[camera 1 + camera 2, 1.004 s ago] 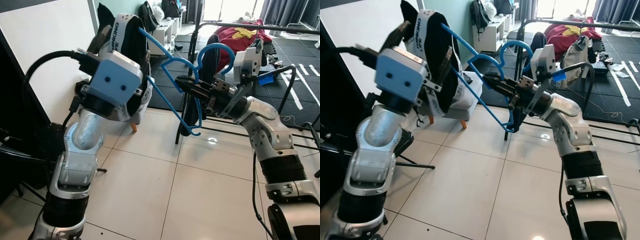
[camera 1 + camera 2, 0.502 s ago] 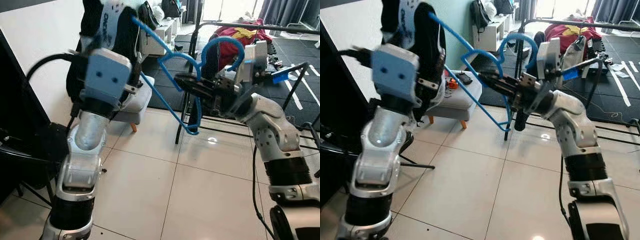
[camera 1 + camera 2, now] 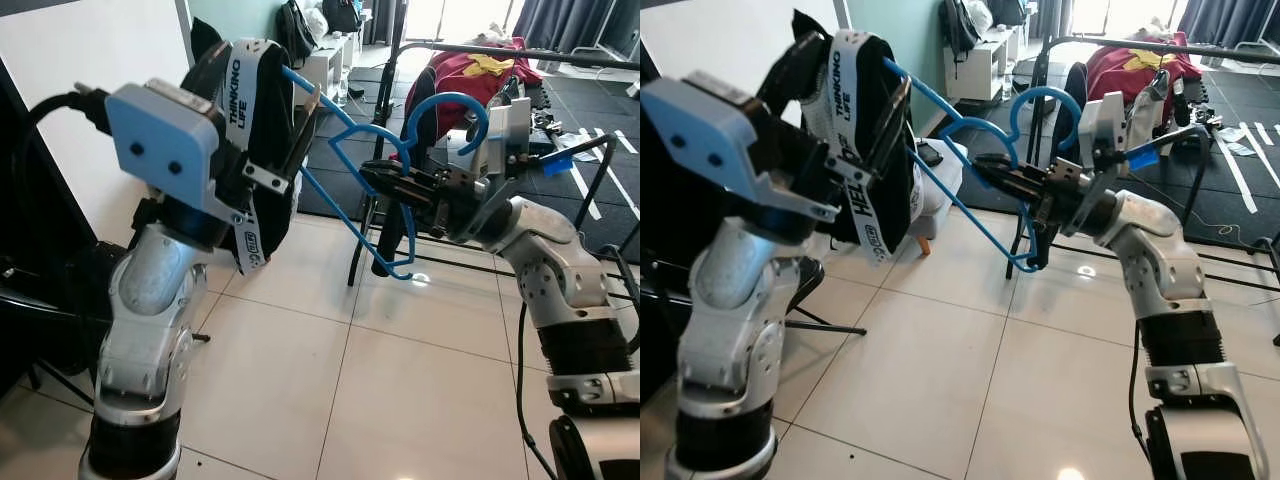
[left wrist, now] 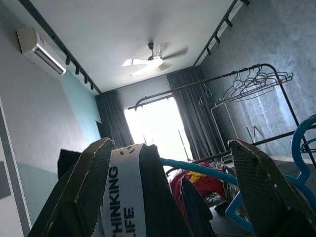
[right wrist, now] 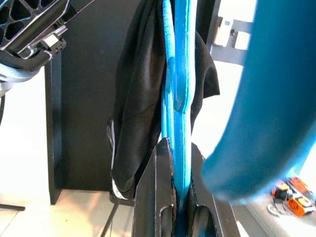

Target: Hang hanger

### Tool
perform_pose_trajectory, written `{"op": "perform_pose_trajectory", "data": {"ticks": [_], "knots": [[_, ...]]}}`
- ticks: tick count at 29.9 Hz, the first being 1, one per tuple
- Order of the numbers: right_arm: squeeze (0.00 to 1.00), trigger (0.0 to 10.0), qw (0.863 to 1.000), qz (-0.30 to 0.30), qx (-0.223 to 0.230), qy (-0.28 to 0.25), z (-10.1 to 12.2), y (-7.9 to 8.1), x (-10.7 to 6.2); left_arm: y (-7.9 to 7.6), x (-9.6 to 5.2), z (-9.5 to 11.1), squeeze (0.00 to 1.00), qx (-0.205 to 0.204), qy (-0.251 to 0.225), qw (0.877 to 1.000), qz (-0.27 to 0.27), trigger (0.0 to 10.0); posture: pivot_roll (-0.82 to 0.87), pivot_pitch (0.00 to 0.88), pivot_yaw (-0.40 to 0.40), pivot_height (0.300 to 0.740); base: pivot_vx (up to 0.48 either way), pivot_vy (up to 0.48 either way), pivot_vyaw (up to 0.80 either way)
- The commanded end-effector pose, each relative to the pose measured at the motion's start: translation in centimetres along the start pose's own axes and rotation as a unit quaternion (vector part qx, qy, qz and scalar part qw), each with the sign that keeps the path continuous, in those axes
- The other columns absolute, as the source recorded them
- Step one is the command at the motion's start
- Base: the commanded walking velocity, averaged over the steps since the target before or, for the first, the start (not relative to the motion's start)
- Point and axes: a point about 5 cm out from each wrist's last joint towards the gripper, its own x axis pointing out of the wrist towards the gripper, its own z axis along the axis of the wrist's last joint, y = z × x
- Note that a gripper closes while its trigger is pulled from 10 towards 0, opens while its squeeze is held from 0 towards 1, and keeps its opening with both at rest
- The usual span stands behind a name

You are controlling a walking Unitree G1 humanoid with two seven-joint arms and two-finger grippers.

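1. Left eye view: I see the blue hanger [image 3: 365, 190] at centre frame, tilted, its hook curling toward the upper right and its lower corner dipping toward the floor tiles [image 3: 330, 400].
2. The right gripper [image 3: 385, 182] enters from the right of the frame. In the right wrist view its two fingers [image 5: 160, 197] are clamped together on the hanger's blue bar, which runs straight up between them.
3. The left gripper [image 3: 262, 110] sits in the upper left of the frame. Its fingers are spread apart around a black garment [image 3: 255, 150] with a white lettered band, which is draped over the hanger's long arm. In the left wrist view one finger [image 4: 81, 192] lies at the lower left and the other at the lower right, with the garment between them.
4. Edges: the hanger's hook tip sits near a black clothes rack [image 3: 480, 50] that crosses the upper right of the frame; I cannot tell whether hook and rail touch. A red garment [image 3: 470, 75] lies beyond that rail.
5. A white wall panel [image 3: 90, 60] borders the upper left of the frame, close behind the left arm.
6. Open room: the lower centre of the frame is bare tile between the two arms. Dark floor mats [image 3: 590, 150] cover the upper right, beyond the rack.
7. A small stool [image 3: 940, 170] stands just behind the draped garment in the right eye view.
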Motion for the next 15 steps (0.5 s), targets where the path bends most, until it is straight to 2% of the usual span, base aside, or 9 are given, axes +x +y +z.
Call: {"op": "perform_pose_trajectory", "data": {"ticks": [1, 5, 9, 15], "knots": [[0.00, 10.0, 1.000, -0.006, -0.002, 0.000, 0.0, -0.1, -0.5, 0.1, -0.3, 0.0, 0.00, -0.003, 0.005, 1.000, -0.009, 10.0, -0.03, 0.048, -0.007, 0.740, 0.000, 0.000, 0.00], [0.00, 10.0, 1.000, 0.019, 0.007, 0.004, -0.1, 0.6, -0.7, -1.1, -1.8, -2.9, 0.00, 0.004, 0.083, 0.996, -0.022, 10.0, -0.04, 0.048, -0.004, 0.740, 0.000, 0.000, 0.00], [0.00, 10.0, 0.999, 0.039, 0.016, 0.010, -0.3, 1.3, -1.0, -1.5, -2.5, -4.4, 0.00, 0.014, 0.113, 0.993, -0.018, 10.0, -0.05, 0.050, -0.002, 0.740, 0.000, 0.000, 0.00], [0.00, 10.0, 0.998, 0.052, 0.023, 0.015, -0.6, 1.9, -1.4, -1.5, -2.9, -4.8, 0.00, 0.014, 0.125, 0.992, -0.016, 10.0, -0.05, 0.052, 0.000, 0.740, 0.000, 0.000, 0.00]]}}
